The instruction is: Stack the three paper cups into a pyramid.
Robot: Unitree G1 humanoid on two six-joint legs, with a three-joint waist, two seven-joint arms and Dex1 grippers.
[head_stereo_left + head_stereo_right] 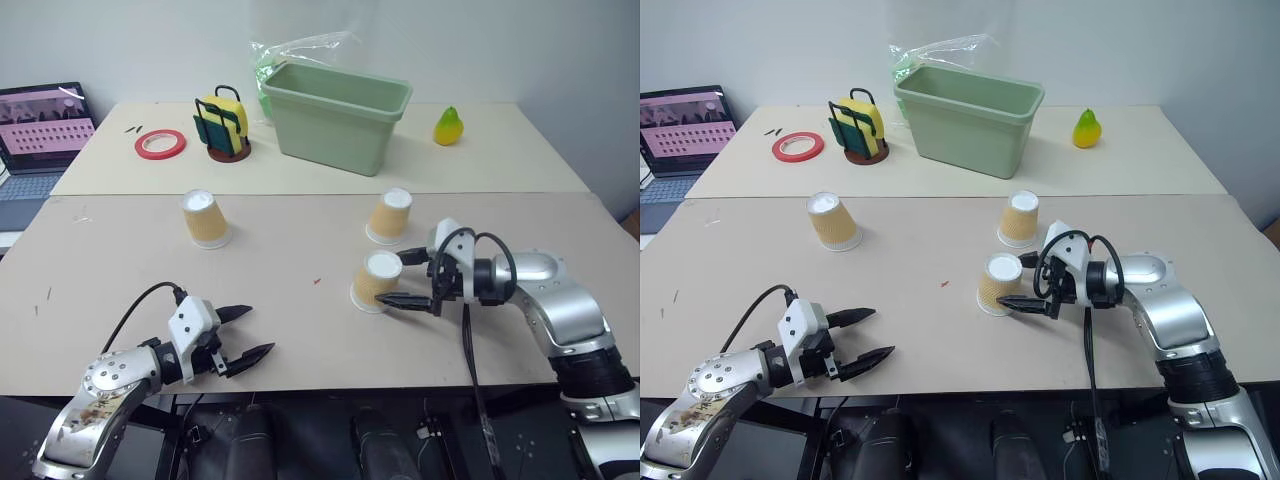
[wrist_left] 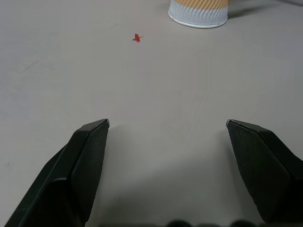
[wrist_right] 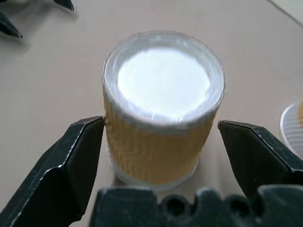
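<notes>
Setting: pale desk (image 1: pixel 300 330) of two boards pushed against a white wall, with the green tub (image 1: pixel 335 115) at the back serving as the landmark.
Cups: all three paper cups stand upside down, white bases up, which is how a pyramid needs them.
Near cup (image 1: pixel 378 281): well in front of the tub, toward the desk's front edge; judged the first one to be moved.
Middle cup (image 1: pixel 390 216): in front of the tub and just behind the near cup, apart from it; the two look set to form the bottom row.
Far cup (image 1: pixel 205 219): in front of the tub and off to its left, well apart from the pair; likely the piece for the top.
Right hand (image 3: pixel 161 130): fingers apart, one on each side of the near cup at mid-wall, at most grazing the ribbed paper and not yet clamped; placed level so a squeeze would catch the tapered side.
Left hand (image 1: pixel 246 332): fingers spread wide and holding nothing, low over bare desk far in front of the tub, seemingly waiting its turn.
Clutter: red tape ring (image 1: pixel 160 144), sponge rack (image 1: pixel 224 127) and toy pear (image 1: pixel 448 127) flank the tub, clear of the work.
Stage: nothing is stacked yet.
</notes>
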